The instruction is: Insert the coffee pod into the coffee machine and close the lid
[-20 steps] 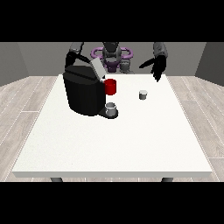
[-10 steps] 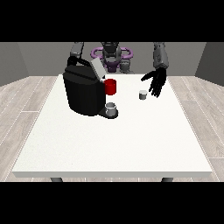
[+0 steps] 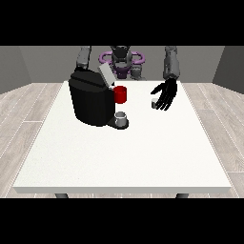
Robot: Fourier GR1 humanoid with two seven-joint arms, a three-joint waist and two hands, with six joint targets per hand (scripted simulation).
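Where the robot stands at the far edge of the white worktop (image 3: 124,157), only one front view is offered, and everything is noted from it.

Front view: a black coffee machine (image 3: 90,100) is seen on the worktop toward the view's left, with its grey lid (image 3: 106,75) raised and tilted back. A red part (image 3: 120,94) is fixed to the machine's front, and a small grey cup (image 3: 122,117) is set below it on the machine's base.

The coffee pod (image 3: 154,103), small and grey, is found on the worktop to the right of the machine, well apart from it and not inside it.

The hand at the view's right (image 3: 166,94) is held just beside the pod, on the pod's right, with its fingers (image 3: 163,103) spread wide and pointing downward; nothing is held. Whether the pod is touched cannot be told.

The other arm (image 3: 84,57) is seen behind the machine at the view's left. Its hand is hidden by the machine, so its state cannot be told.
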